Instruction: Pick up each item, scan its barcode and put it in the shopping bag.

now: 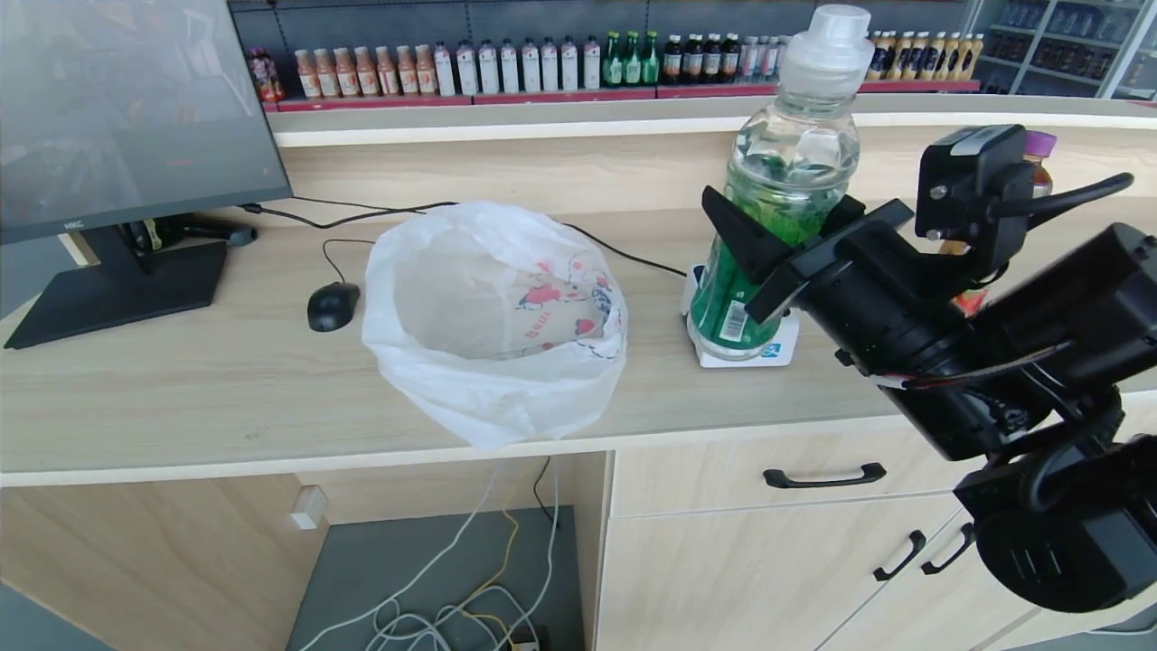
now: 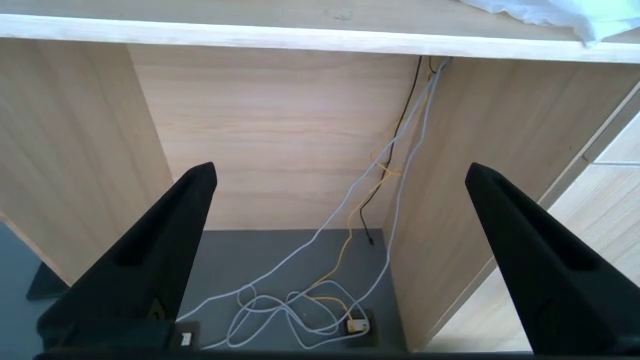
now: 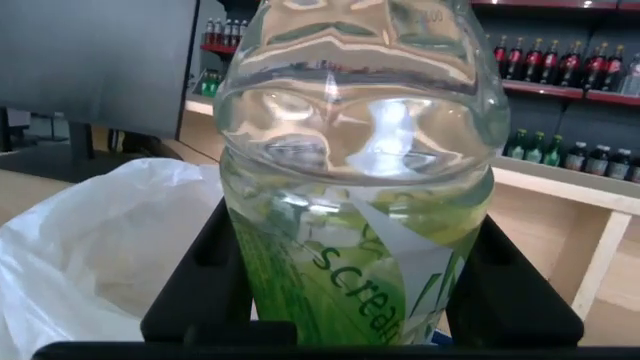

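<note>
1. Right gripper [image 1: 785, 237] is clamped round the middle of the bottle [image 1: 797, 136], one finger on each side of the green label; in the right wrist view the bottle sits snug between both jaws.
2. Bottle stands upright, cap up, its base over the white scanner [image 1: 779, 351] on the counter [image 1: 226, 380]; whether the base rests on the scanner or hangs just above it I cannot tell.
3. Barcode [image 1: 737, 321] sits low on the label, facing the counter's front edge rather than down at the scanner; scanning probably calls for a turn or tilt.
4. Bag [image 1: 493, 362] lies to the robot's left of the bottle, near it, mouth open and facing up; its lower wall sags over the front edge of the counter.
5. Path from scanner to bag looks open, with bare counter between; the bottle must be lifted over the bag's soft near rim, which could fold in if brushed.
6. Mouse [image 1: 333, 306] lies just beyond the bag on its far side, out of the way.
7. Left gripper [image 2: 340, 260] hangs below the counter with jaws wide apart and nothing between them, facing the cables; the right arm is plainly the nearer one.
</note>
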Motion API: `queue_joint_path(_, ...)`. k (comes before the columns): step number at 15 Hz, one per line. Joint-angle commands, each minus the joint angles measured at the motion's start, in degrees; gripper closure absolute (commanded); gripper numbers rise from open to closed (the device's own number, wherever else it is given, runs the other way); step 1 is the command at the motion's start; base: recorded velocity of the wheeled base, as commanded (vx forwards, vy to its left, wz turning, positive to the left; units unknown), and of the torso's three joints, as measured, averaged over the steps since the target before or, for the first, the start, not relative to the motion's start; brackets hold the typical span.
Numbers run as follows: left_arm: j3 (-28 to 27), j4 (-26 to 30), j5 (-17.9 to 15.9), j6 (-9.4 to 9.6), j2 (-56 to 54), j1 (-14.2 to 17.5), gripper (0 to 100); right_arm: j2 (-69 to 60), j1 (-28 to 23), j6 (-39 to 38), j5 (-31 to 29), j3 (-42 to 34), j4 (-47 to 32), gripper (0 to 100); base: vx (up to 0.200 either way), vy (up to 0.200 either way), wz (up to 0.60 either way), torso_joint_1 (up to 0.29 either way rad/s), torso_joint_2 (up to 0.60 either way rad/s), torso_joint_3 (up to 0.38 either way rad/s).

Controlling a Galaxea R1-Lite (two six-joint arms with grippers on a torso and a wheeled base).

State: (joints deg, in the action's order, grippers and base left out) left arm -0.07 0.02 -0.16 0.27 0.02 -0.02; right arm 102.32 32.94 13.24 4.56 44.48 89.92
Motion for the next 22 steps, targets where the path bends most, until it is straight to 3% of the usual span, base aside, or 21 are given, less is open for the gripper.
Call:
queue_joint_path(1,0.07,-0.02,-0.02,0.00,-0.02,0.02,0,4.12,-0.42,1.35,3.18,3.33,0.08,100,0.000,0.000,0.00,0.000,0.00,0.000)
queue_joint_path(4,0.07,-0.02,-0.02,0.00,-0.02,0.02,0,7.72,-2.79,6.62,6.95,10.98,0.08,100,0.000,0.000,0.00,0.000,0.00,0.000)
queue_joint_path(9,-0.01,-0.02,-0.02,0.00,-0.02,0.02,0,8.25,-8.86,10.84,9.94,14.40,0.08,100,0.000,0.000,0.00,0.000,0.00,0.000)
queue_joint_path(11,-0.01,-0.02,-0.02,0.00,-0.02,0.02,0,8.60,-11.05,15.50,17.68,15.63,0.08,100,0.000,0.000,0.00,0.000,0.00,0.000)
queue_joint_path(16,-0.01,-0.02,-0.02,0.00,-0.02,0.02,0,14.23,-11.05,23.24,33.23,18.80,0.08,100,0.000,0.000,0.00,0.000,0.00,0.000)
queue_joint_path(22,-0.01,-0.02,-0.02,0.00,-0.02,0.02,0,18.18,-11.67,27.01,37.63,24.07,0.08,100,0.000,0.000,0.00,0.000,0.00,0.000)
